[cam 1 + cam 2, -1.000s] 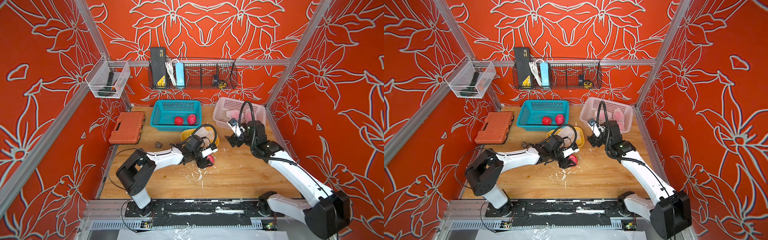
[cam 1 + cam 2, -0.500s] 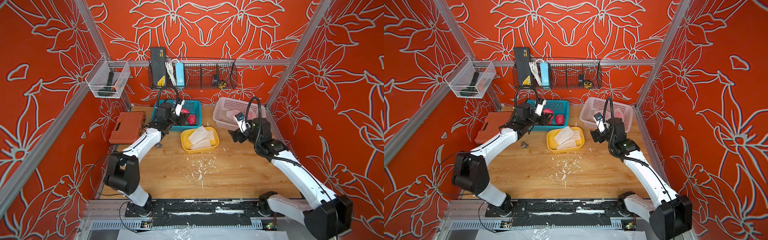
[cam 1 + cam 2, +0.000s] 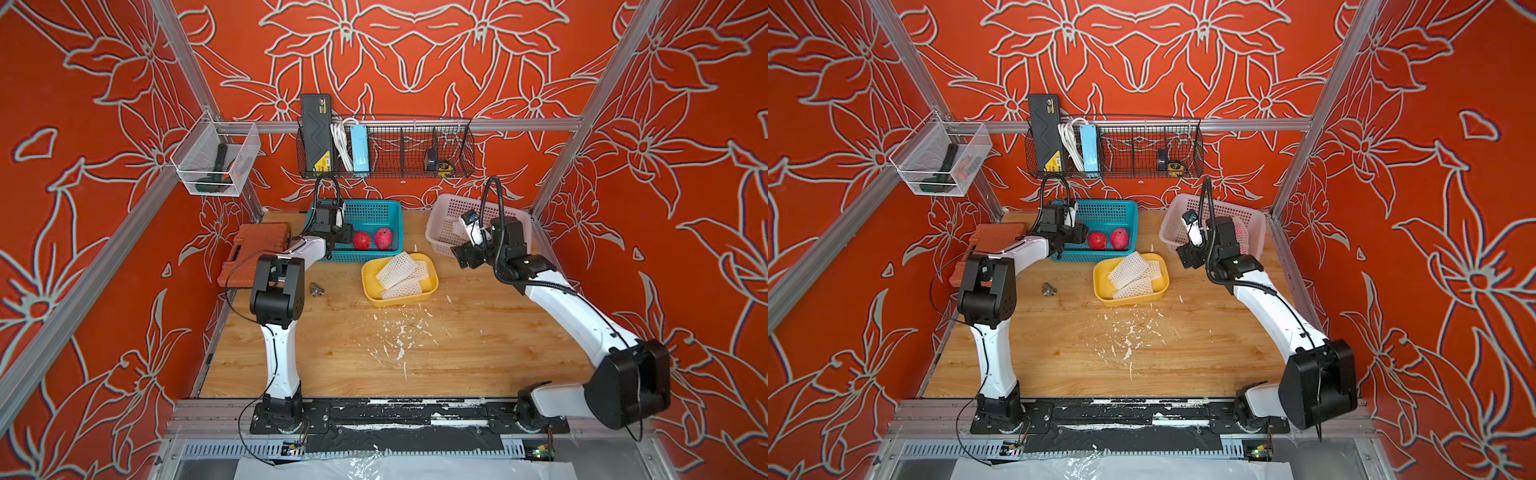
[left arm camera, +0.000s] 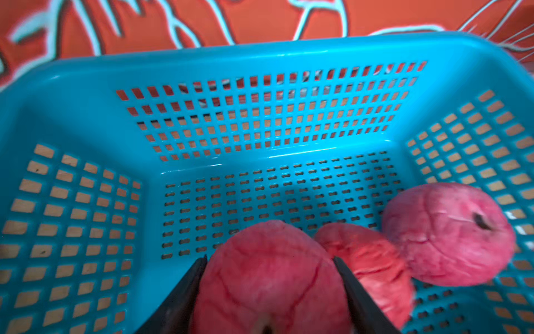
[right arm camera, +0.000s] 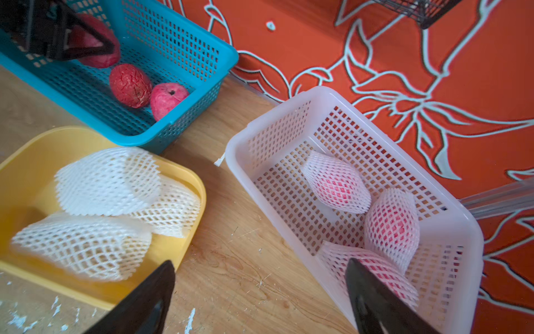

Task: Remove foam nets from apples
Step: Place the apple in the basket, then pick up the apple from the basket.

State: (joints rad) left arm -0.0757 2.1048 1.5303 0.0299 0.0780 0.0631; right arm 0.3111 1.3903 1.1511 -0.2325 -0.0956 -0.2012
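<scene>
Red bare skin clamped in the left gripper (image 4: pixel 270 261): an apple (image 4: pixel 268 292) held low inside the blue basket (image 4: pixel 260 49), resting on its floor or not, hard to say. Two more bare apples (image 4: pixel 448 231) lie just beside it. The right gripper (image 5: pixel 260 266) hangs wide and empty over the table (image 5: pixel 231 245), between the yellow tray (image 5: pixel 29 156) with three loose foam nets (image 5: pixel 107 179) and the white basket (image 5: pixel 271 115) holding three netted apples (image 5: pixel 336 182)

Both top views look down from high in front; the close wrist cameras apparently share the blue basket (image 4: pixel 260 49).
</scene>
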